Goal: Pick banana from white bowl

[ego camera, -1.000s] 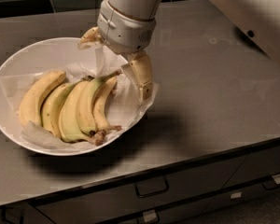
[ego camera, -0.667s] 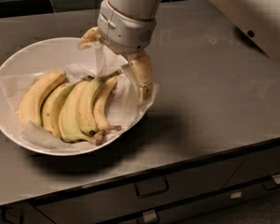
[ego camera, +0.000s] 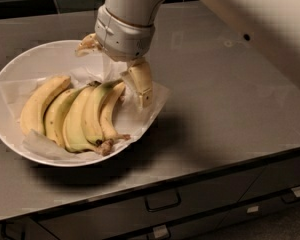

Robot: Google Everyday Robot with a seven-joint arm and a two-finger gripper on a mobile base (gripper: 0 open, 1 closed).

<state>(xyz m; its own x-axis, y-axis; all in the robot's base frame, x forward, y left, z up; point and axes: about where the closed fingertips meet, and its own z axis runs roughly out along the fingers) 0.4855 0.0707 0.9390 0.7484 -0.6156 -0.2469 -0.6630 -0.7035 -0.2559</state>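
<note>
The wide white bowl [ego camera: 20, 66], lined with crumpled white paper, sits at the left of the grey counter and holds several bananas side by side. The banana [ego camera: 94, 115] with a green-tinged upper part and a dark bottom tip lies second from the right, its top pointing toward the gripper. My gripper [ego camera: 115, 66] hangs over the bowl's right half, just above the bananas' upper ends. It is open and empty: one finger [ego camera: 142, 86] is over the bowl's right rim, the other [ego camera: 87, 43] over the back of the bowl. The wrist does not hide the bananas.
A thinner banana [ego camera: 110, 115] lies right of the green-tinged one, and plumper ones [ego camera: 40, 104] lie to its left. The grey counter [ego camera: 230, 99] stretches to the right of the bowl. Its front edge [ego camera: 190, 176] runs above drawers with handles. The white arm [ego camera: 250, 19] crosses the upper right.
My gripper has shifted slightly left and down toward the bananas' upper ends. The bowl and bananas have not moved.
</note>
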